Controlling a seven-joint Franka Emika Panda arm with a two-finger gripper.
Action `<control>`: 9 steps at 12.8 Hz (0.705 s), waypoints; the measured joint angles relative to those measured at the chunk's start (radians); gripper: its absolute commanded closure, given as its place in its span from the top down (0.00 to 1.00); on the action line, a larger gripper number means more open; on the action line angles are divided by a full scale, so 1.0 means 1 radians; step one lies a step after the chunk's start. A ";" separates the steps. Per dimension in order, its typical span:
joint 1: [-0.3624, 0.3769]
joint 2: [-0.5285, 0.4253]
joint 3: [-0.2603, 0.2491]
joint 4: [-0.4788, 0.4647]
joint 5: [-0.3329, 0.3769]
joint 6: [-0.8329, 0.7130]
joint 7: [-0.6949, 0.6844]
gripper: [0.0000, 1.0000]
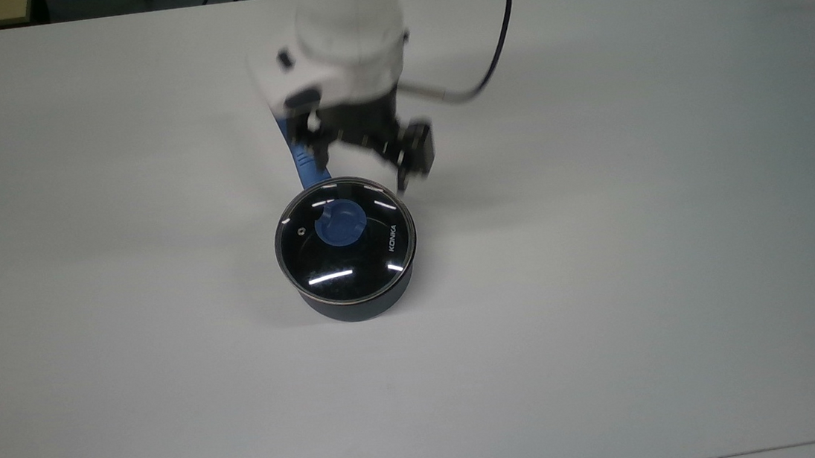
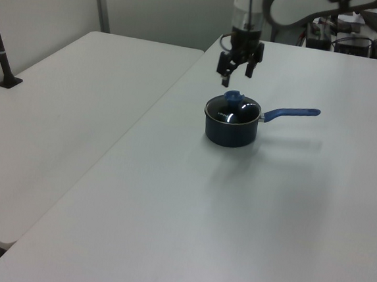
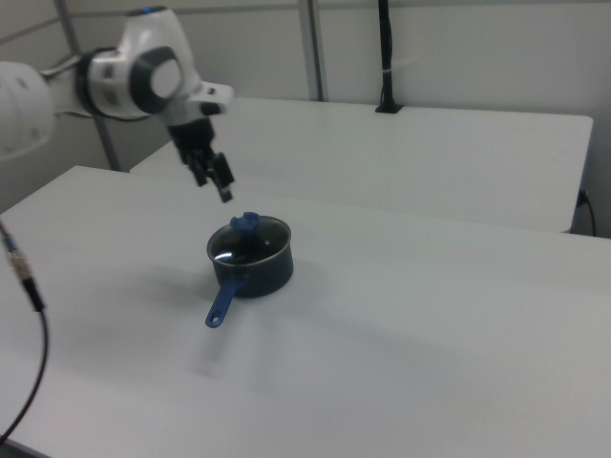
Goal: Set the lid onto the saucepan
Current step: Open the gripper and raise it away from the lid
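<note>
The glass lid (image 1: 345, 241) with its blue knob (image 1: 341, 227) and "KONKA" lettering sits flat on the black saucepan (image 1: 355, 303), also seen as lid (image 2: 232, 108) on saucepan (image 2: 229, 131) and lid (image 3: 250, 236) on saucepan (image 3: 256, 272). The pan's blue handle (image 2: 290, 113) points to the left view's right. My gripper (image 1: 360, 159) hangs open and empty in the air above the lid, its fingers spread; it appears too as gripper (image 2: 238, 67) and gripper (image 3: 212, 177).
The pan stands near the middle of a white table (image 1: 640, 236). A second white table (image 2: 66, 104) adjoins it on the left view's left. A black cable (image 1: 493, 34) loops from the wrist.
</note>
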 measured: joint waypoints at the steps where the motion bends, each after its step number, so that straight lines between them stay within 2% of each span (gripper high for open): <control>1: 0.004 -0.080 0.009 -0.069 0.000 -0.036 -0.045 1.00; 3: 0.003 -0.229 0.011 -0.185 0.000 -0.108 -0.126 1.00; 5: -0.011 -0.333 0.010 -0.257 0.000 -0.191 -0.177 1.00; 7: -0.016 -0.377 0.000 -0.279 0.000 -0.223 -0.201 1.00; 9: -0.020 -0.378 -0.007 -0.285 0.000 -0.223 -0.213 1.00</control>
